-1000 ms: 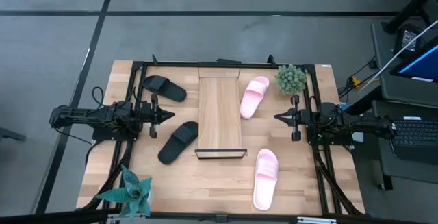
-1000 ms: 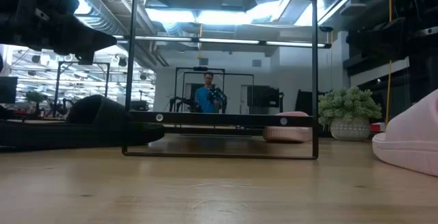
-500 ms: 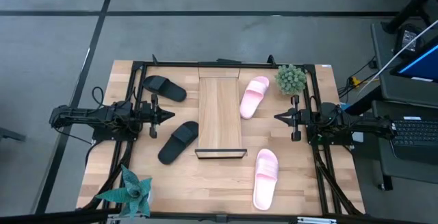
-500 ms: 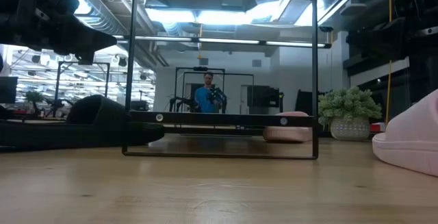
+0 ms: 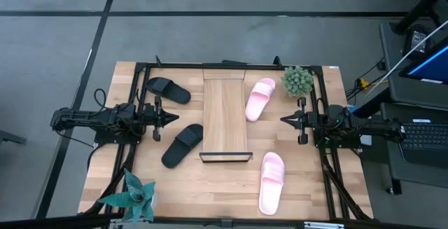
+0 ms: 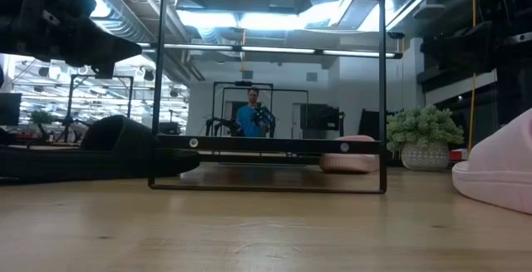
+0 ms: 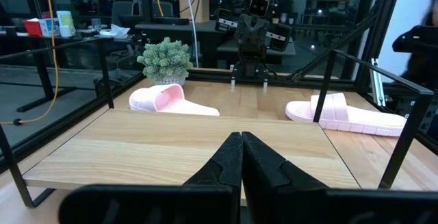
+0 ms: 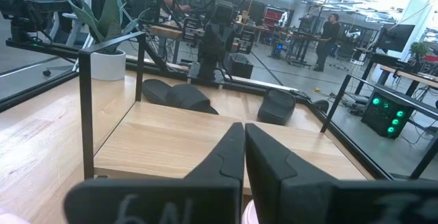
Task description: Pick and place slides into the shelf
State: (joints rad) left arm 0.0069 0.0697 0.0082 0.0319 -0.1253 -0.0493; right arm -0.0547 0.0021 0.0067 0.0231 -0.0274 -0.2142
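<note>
two black slides [image 5: 168, 89] and two pink slides [image 5: 260, 99] flank one bare shelf [image 5: 225, 117]; both tools pressed together.

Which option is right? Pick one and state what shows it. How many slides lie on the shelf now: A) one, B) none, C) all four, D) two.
B: the shelf is bare, with the two black slides on the table to one side of it and the two pink slides to the other.

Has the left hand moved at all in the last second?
No. In the high view the left hand sits at the same spot, beside the shelf's left edge, between the two black slides, fingers shut.
</note>
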